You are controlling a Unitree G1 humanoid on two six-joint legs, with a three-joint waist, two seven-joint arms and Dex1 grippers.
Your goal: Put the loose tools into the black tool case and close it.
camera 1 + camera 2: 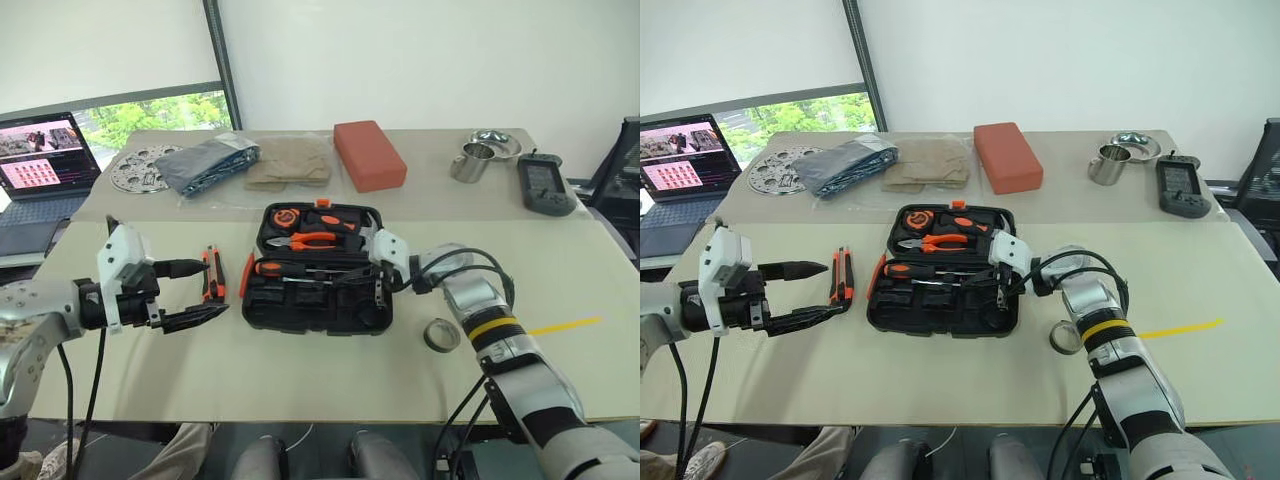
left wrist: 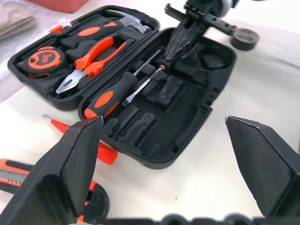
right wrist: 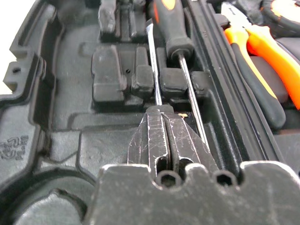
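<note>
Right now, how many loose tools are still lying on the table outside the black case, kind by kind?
Utility knife: 1
Thin orange tool: 1
Tape roll: 1
Total: 3

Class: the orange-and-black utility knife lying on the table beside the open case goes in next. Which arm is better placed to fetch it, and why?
The left. Its open hand hovers right by the orange-and-black utility knife, while the shut right hand is inside the black plastic tool case, holding nothing.
</note>
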